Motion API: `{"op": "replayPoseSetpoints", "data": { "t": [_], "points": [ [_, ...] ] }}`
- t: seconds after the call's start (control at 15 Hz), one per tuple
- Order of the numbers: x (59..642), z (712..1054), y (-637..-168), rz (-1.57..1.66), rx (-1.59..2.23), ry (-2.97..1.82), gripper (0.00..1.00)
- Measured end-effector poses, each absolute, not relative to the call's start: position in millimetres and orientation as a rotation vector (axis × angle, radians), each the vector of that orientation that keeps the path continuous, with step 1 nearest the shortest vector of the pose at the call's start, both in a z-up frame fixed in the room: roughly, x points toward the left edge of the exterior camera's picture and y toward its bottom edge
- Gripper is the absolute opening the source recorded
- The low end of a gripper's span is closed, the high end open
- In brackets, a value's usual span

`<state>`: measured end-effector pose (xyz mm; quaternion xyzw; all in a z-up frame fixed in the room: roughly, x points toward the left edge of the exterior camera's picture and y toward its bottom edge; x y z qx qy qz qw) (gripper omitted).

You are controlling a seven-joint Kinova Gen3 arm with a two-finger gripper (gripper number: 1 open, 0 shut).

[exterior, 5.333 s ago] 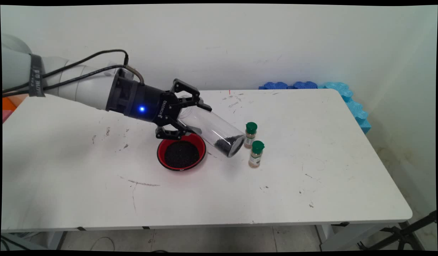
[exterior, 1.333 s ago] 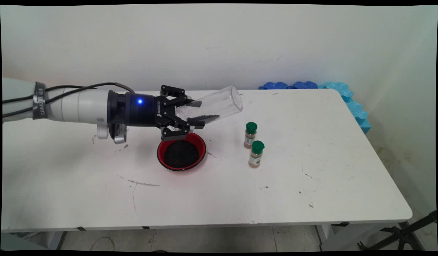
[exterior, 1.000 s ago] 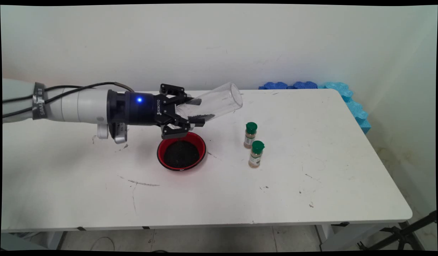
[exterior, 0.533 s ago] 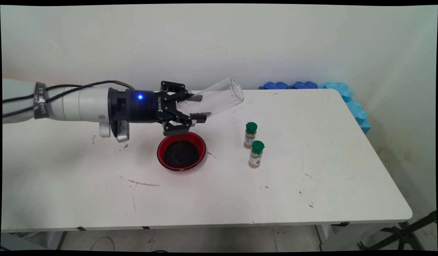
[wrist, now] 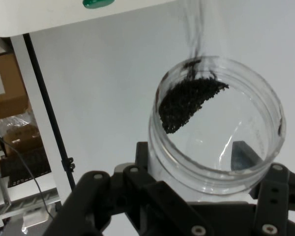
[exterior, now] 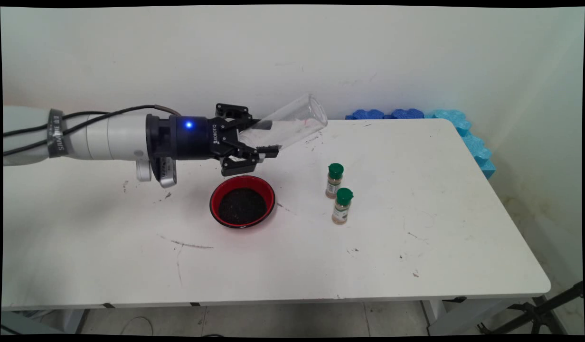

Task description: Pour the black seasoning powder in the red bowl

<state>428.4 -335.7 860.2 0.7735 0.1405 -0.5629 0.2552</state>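
Main view: scuffed white table (exterior: 416, 247) bears a round red bowl (exterior: 242, 202) of dark grains near its middle, with two small green-capped spice bottles (exterior: 340, 192) standing close together to its right. Above and just behind the bowl, the black two-finger gripper (exterior: 257, 138) pinches a clear cylindrical jar (exterior: 292, 124), tilted mouth-down to the left, dark grains pooled inside. Blue foam pieces (exterior: 435, 118) line the far right edge against the pale wall (exterior: 292, 57).

The gripper (exterior: 254, 140) holds a tilted jar (exterior: 290, 126) above and behind the bowl (exterior: 242, 201) of grains. Two spice bottles (exterior: 339, 193) stand right of the bowl on the table (exterior: 416, 213).
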Motion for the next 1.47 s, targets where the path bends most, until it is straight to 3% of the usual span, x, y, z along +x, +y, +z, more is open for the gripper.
{"op": "replayPoseSetpoints", "data": {
  "t": [1.47],
  "points": [
    [424.8, 867.0, -338.7, -1.640, 1.984, 0.359, 0.00]
  ]
}}
